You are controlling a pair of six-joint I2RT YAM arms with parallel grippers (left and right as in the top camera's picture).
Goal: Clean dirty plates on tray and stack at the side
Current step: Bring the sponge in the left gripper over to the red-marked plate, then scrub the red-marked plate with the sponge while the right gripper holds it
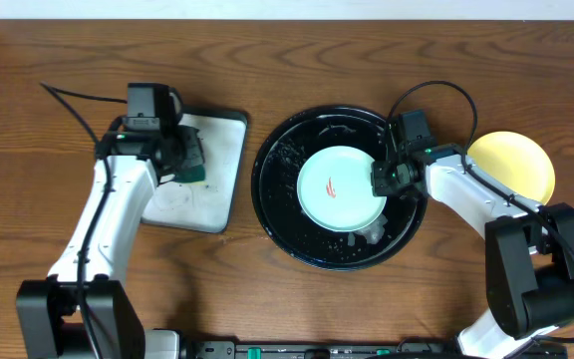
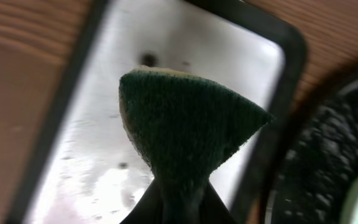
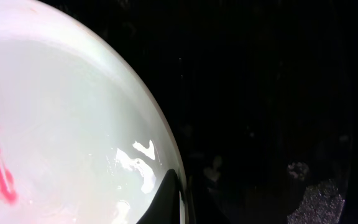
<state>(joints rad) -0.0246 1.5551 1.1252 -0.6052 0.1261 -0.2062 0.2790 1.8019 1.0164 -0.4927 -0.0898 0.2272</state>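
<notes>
A pale mint-green plate (image 1: 339,187) with a red smear at its centre lies in the round black tray (image 1: 275,170). My right gripper (image 1: 387,179) is shut on the plate's right rim. In the right wrist view one finger (image 3: 178,199) lies over the rim of the plate (image 3: 61,118), with the black tray (image 3: 278,93) beside it. A yellow plate (image 1: 511,165) lies on the wood table to the right of the tray. My left gripper (image 1: 189,160) is shut on a green sponge (image 2: 182,121) above the white rectangular tray (image 2: 98,130). Only one mint-green plate is in view.
The white rectangular tray (image 1: 207,175) with a dark rim lies just left of the black tray, wet and speckled. Water drops and bits of foam cover the black tray's floor (image 1: 367,234). The right arm's cable arches above the tray's right side.
</notes>
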